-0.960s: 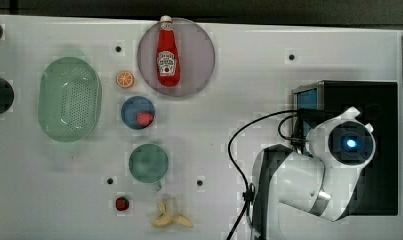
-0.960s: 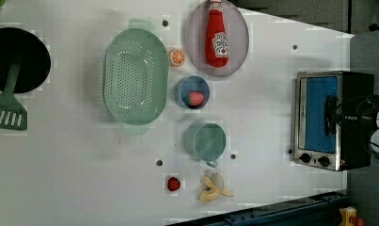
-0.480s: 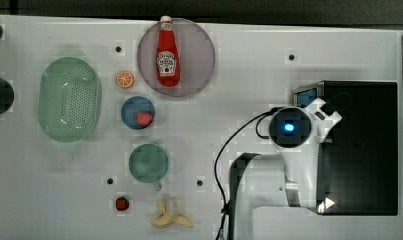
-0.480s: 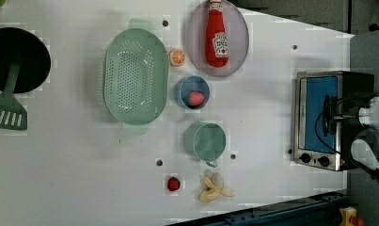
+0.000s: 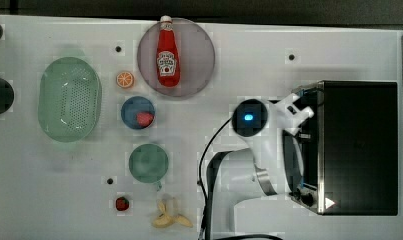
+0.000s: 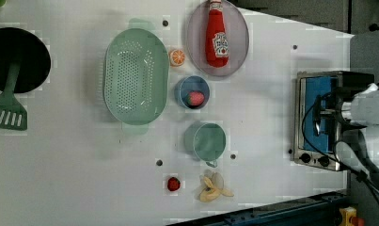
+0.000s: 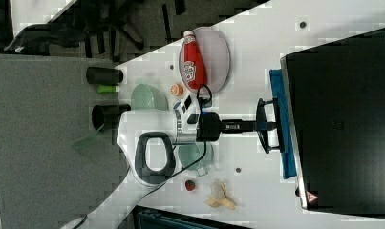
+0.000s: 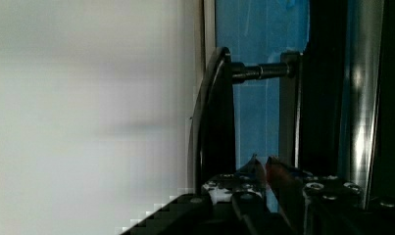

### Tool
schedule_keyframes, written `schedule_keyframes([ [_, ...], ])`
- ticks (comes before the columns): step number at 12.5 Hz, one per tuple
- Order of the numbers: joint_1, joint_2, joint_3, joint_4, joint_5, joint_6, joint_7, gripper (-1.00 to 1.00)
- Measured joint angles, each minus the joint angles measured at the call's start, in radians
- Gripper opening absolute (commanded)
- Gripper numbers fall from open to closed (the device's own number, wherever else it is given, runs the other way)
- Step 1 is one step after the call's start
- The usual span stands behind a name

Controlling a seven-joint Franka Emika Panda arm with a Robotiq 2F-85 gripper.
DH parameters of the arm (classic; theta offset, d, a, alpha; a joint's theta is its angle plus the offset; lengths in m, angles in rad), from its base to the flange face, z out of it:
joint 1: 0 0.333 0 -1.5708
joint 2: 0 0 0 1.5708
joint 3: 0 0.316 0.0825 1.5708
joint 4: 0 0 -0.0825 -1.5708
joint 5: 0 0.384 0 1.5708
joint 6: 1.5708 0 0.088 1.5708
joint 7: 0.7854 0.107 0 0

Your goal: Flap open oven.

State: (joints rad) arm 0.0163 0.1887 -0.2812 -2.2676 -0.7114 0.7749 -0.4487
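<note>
The oven (image 5: 359, 145) stands at the top view's right, with a black top and a silver front. Its blue glass door (image 7: 282, 143) faces my arm and stands close to upright. A dark bar handle (image 8: 217, 112) sits off the glass on bolts. My gripper (image 7: 271, 125) reaches steeply down to that handle (image 7: 262, 138). In the wrist view my gripper (image 8: 263, 169) has its two fingertips almost touching. They are tucked in the gap between the bar and the glass, with nothing between them. Small black knobs (image 6: 314, 159) line the front's end.
A ketchup bottle (image 5: 167, 60) lies on a grey plate (image 5: 199, 60). A blue bowl (image 5: 131, 107), green cup (image 5: 148, 162), green colander (image 5: 69, 97), orange slice (image 5: 125, 79), strawberry (image 5: 121, 203) and banana peel (image 5: 169, 217) lie toward the top view's left. My cable (image 5: 209, 150) loops beside the arm.
My arm has swung from above the oven's top toward the top view's left and come down in front of the door, with the fingers behind the handle.
</note>
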Motion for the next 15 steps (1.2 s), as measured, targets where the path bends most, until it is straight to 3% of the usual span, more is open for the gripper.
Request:
schedule_keyframes([
  [7, 0.121, 0.212, 0.127, 0.018, -0.304, -0.077, 0.419, -0.65],
  [10, 0.169, 0.335, 0.138, 0.021, -0.328, -0.076, 0.531, -0.65],
  [15, 0.181, 0.409, 0.142, 0.061, -0.336, -0.079, 0.613, -0.65],
])
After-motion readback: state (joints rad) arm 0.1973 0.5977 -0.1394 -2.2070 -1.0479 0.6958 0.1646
